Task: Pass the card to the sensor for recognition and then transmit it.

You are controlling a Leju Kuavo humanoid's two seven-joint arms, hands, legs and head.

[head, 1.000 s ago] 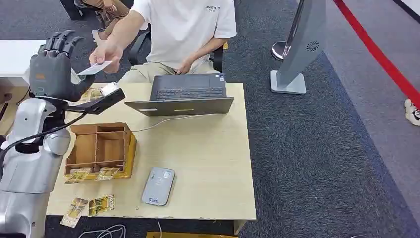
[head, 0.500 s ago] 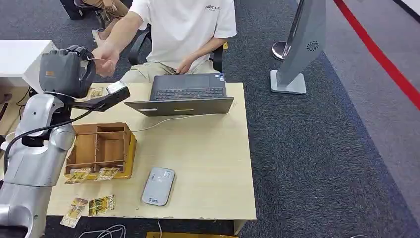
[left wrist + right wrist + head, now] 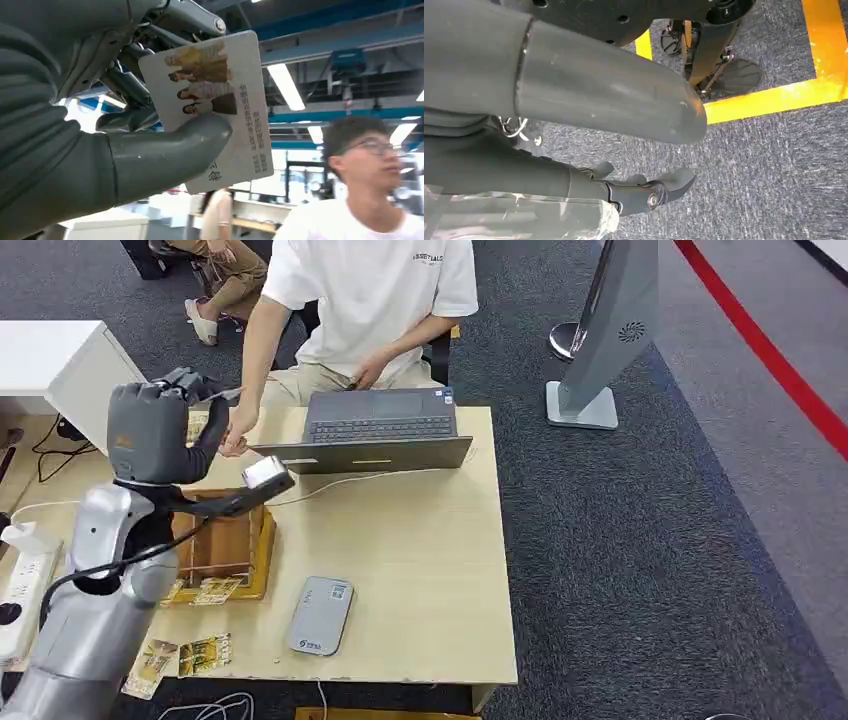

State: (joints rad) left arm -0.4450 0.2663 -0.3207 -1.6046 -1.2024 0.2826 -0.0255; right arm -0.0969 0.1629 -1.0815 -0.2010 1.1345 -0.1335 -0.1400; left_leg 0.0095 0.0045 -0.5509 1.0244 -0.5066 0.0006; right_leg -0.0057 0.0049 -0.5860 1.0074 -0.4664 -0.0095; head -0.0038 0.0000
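My left hand (image 3: 150, 430) is raised over the table's back left corner and pinches a white card (image 3: 222, 395) between thumb and fingers. In the left wrist view the card (image 3: 215, 100) shows printed figures and text, with my thumb (image 3: 165, 150) pressed across it. The sensor, a flat grey-white reader (image 3: 320, 615), lies near the table's front edge, well below and to the right of my left hand. A person in a white shirt (image 3: 370, 300) sits behind the laptop, one hand (image 3: 237, 440) resting on the table by my hand. My right hand (image 3: 644, 192) hangs over the carpet, holding nothing.
An open grey laptop (image 3: 375, 430) stands at the back of the wooden table (image 3: 420, 560). A wooden compartment box (image 3: 215, 540) sits at the left, with loose cards (image 3: 180, 655) near the front left corner. A grey kiosk stand (image 3: 610, 330) rises at the back right.
The person passed the card over; my left hand closed on it and moved right over the table. The person's hand dropped to the tabletop.
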